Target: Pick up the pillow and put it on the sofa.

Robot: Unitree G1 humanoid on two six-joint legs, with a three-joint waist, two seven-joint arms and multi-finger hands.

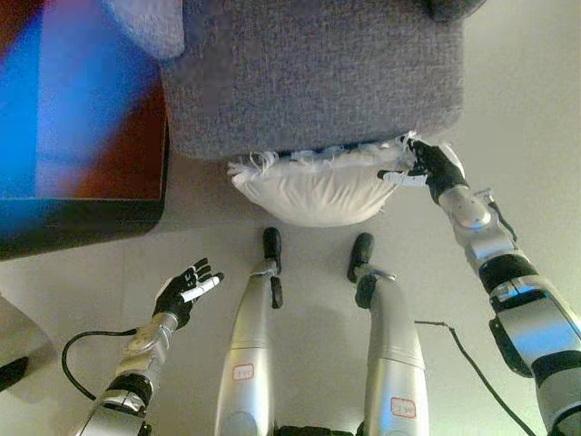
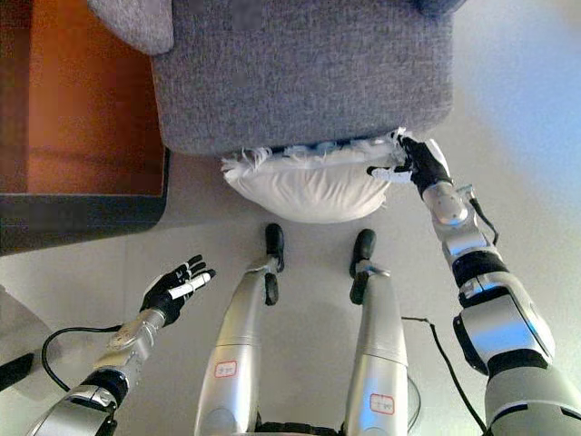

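Note:
A white pillow (image 1: 313, 189) with a fringed edge lies on the floor, up against the front edge of the grey sofa (image 1: 313, 73). My right hand (image 1: 428, 168) is at the pillow's right corner, with its fingers open at the fringe there. My left hand (image 1: 186, 289) is open and empty, held above the floor at the lower left, well away from the pillow. The pillow's far edge shows along the front of the sofa.
A dark-framed low table (image 1: 82, 173) with a reddish-brown top stands to the left of the sofa. A grey cushion (image 2: 132, 23) shows at the sofa's upper left. Pale floor (image 1: 526, 109) lies to the right.

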